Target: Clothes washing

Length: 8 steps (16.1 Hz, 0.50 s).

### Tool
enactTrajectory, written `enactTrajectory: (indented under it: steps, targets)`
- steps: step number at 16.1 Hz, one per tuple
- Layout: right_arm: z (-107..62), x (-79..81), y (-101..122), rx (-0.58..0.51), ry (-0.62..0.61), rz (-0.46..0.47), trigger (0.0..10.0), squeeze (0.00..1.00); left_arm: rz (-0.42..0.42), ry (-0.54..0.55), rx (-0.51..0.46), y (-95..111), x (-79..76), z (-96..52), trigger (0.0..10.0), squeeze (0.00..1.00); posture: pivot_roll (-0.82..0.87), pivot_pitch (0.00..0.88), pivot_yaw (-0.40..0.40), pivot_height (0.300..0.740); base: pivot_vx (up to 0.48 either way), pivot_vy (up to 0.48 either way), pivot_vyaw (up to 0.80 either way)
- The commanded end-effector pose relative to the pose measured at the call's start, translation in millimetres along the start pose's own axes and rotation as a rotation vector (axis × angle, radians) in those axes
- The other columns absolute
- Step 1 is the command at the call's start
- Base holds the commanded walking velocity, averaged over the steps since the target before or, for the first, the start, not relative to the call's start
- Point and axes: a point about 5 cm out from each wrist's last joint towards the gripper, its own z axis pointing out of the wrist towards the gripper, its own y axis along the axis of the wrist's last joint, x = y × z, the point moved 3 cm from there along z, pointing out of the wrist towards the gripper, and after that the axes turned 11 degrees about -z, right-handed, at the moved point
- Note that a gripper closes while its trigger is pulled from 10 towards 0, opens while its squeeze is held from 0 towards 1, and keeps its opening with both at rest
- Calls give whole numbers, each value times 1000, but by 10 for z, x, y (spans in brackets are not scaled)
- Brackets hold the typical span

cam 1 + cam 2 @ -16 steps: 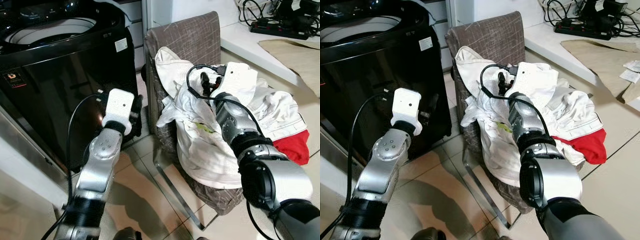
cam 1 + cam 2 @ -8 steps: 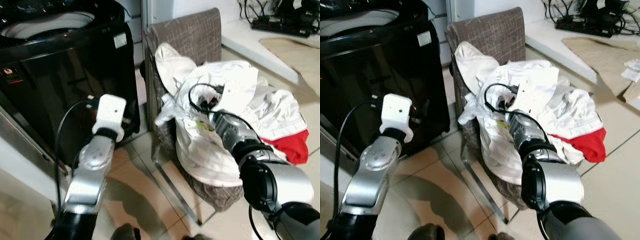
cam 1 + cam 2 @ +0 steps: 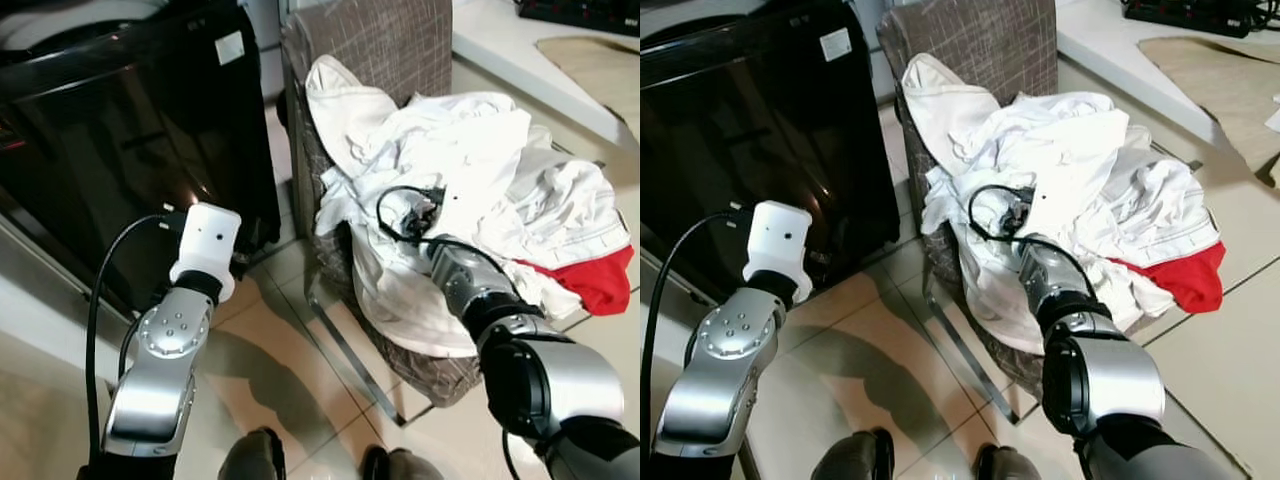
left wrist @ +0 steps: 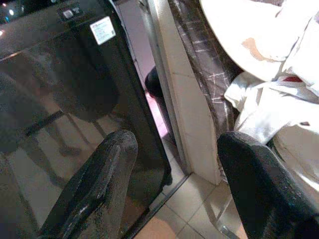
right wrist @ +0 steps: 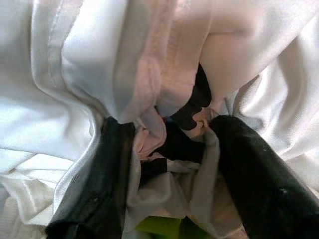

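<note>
Beige rug (image 3: pixel 1220 75) on a pale ledge (image 3: pixel 520 60); tiled floor (image 3: pixel 300 360) below.

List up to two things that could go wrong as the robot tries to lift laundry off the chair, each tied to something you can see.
1. The right gripper is buried, fingers apart, among overlapping white clothes; closing may grab several layers and drag the pile, with the red garment, off the chair.
2. Its black cable loops on the cloth and could snag a fold.

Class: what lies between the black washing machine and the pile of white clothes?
In the left eye view, the chair's brown fabric side stands between washing machine and white clothes.
</note>
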Motion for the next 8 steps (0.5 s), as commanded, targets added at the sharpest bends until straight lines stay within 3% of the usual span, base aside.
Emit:
enactTrajectory:
  steps: [1,8]
  targets:
    - [-19,26,-177,51,12,-25,0,0,6,-10,-8,42,-39,21,10000,0,149,216,12,740,0,0,0]
    - [-23,102,-63,-47,52,-133,0,0,-14,-43,-26,60,-168,172,10000,0,91,158,-4,740,0,0,0]
